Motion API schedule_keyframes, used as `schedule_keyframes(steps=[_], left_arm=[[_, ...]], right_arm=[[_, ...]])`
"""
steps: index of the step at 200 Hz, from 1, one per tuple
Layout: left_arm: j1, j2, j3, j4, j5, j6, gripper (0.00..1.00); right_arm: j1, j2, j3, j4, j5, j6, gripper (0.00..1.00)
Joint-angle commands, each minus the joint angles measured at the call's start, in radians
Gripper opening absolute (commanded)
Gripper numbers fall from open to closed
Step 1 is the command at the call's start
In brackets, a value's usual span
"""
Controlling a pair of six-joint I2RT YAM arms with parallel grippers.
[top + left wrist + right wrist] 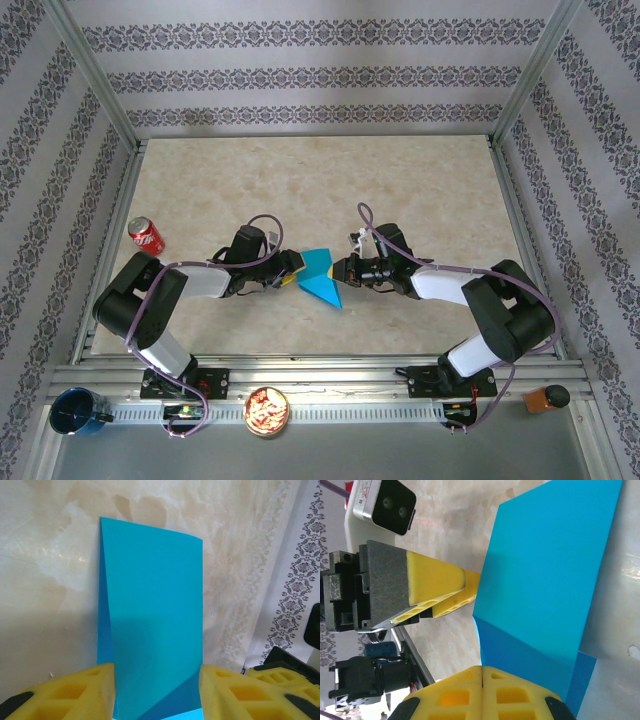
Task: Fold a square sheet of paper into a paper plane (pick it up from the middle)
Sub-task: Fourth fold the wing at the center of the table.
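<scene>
**A:** Where's the sheet (322,279) rn?

**B:** Mid-table (420,200), btwn the two grippers. It's part-folded. From the top cam it's a tapered shape, tip aiming abt 5 o'clock and broad end abt 11. No dart yet, so I'd call it early-to-mid folding.

**A:** L gripper (289,272)?

**B:** At the sheet's 9 o'clock. On its wrist cam the jaws stand apart, a yellow finger (75,692) on each side and the blue strip filling the gap. Can't tell if the pads actually press the edges. One long edge shows a second layer peeking out at 9, so the fold isn't flat there.

**A:** Why straddle it?

**B:** Prob to keep the strip from sliding or swinging while the other arm works. That's a guess.

**A:** R gripper (345,270)?

**B:** At the sheet's 3 o'clock, jaws nearly closed, prob w/ the paper's edge pinched between them. The tip sits right at the paper, where a darker lower layer meets the upper flap. That flap looks raised off the table.

**A:** Closed on purpose?

**B:** I'd say so. Nearly shut fingers can hold thin paper for bringing a flap over, and open jaws would let it go.

**A:** Risks?

**B:** The flap springs back or skews if only one side is pinned. The soda can (146,236), abt 10 o'clock from the sheet, is well apart, so no issue there.
</scene>
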Motion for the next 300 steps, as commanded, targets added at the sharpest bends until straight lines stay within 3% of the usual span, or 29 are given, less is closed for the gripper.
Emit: schedule_keyframes(steps=[1, 82, 177, 202, 218, 241, 275, 300], left_arm=[[0.018, 0.012, -0.012, -0.006, 0.012, -0.017, 0.47], [0.020, 0.054, 0.008, 0.058, 0.053, -0.035, 0.47], [0.023, 0.102, 0.031, 0.159, 0.071, -0.079, 0.22], [0.027, 0.075, 0.018, 0.155, 0.045, -0.079, 0.12], [0.028, 0.053, 0.004, 0.154, 0.022, -0.081, 0.00], [0.028, 0.026, -0.014, 0.159, -0.021, -0.096, 0.00], [0.024, -0.050, -0.064, 0.165, -0.099, -0.134, 0.00], [0.015, -0.141, -0.108, 0.104, -0.189, -0.159, 0.00]], right_arm=[[-0.011, -0.027, -0.018, 0.052, -0.031, 0.016, 0.03], [-0.021, -0.035, -0.032, 0.074, -0.056, 0.022, 0.03], [-0.037, -0.030, -0.047, 0.065, -0.071, 0.012, 0.03], [-0.046, -0.034, -0.049, 0.017, -0.035, -0.011, 0.07], [-0.046, -0.038, -0.044, -0.016, -0.008, -0.029, 0.12], [-0.046, -0.050, -0.036, -0.049, 0.001, -0.058, 0.27], [-0.022, -0.198, -0.035, -0.248, 0.223, -0.207, 0.39], [0.098, -0.367, -0.111, -0.208, 0.441, -0.398, 0.42]])
